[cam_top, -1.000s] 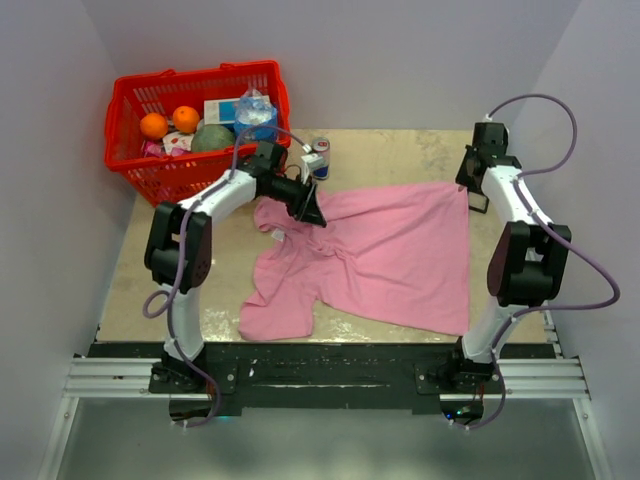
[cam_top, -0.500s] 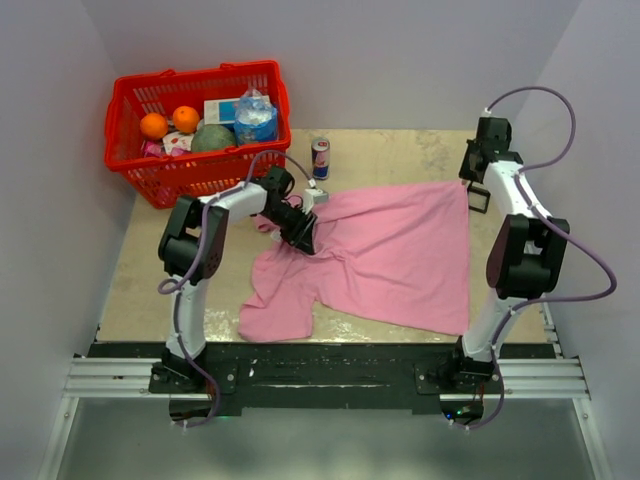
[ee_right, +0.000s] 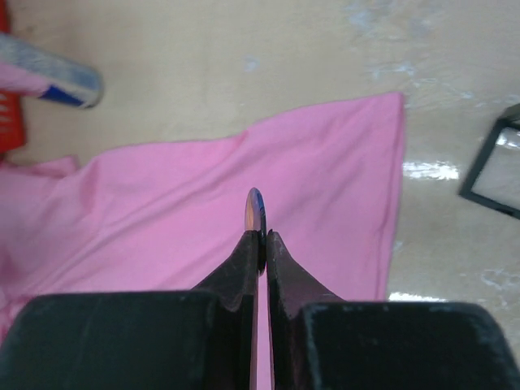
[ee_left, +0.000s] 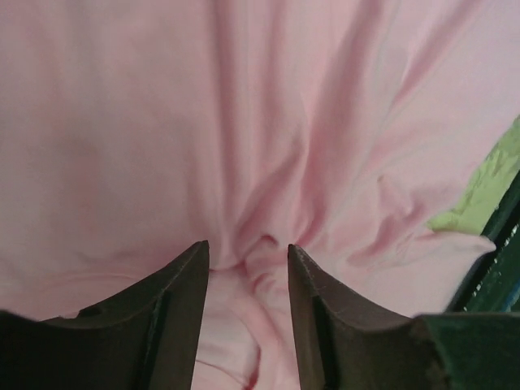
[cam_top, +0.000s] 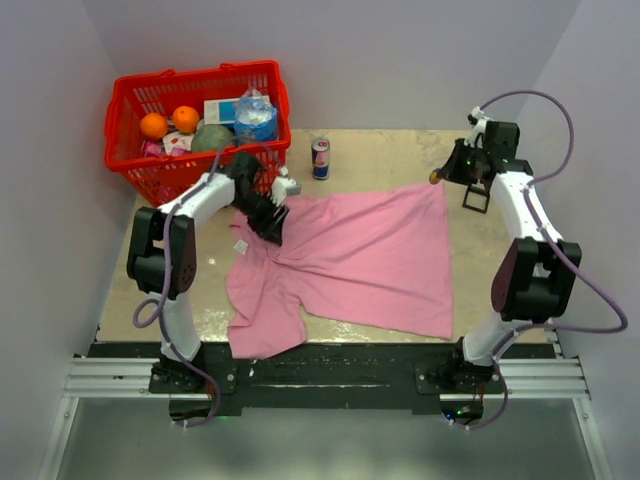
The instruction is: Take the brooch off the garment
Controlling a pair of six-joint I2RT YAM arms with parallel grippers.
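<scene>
Over far right counter | right claw [ee_right: 258,236] pinched brooch [ee_right: 255,208] edge-on, disc upright, lifted clear above garment [cam_top: 350,260] corner | left claw [ee_left: 248,256] half-wide, above cloth at collar end, well apart.

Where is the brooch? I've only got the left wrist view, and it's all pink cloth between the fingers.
Observer: In the right gripper. Its tips are shut on the brooch, held edge-on.
Operator: Is it off the garment?
Observer: It looks so. From the top, the brooch sits just past the far right corner of the garment, and no cloth rises to it.
Operator: Anything near that gripper?
Observer: A black cube frame stands just right of its tips, apart from them.
</scene>
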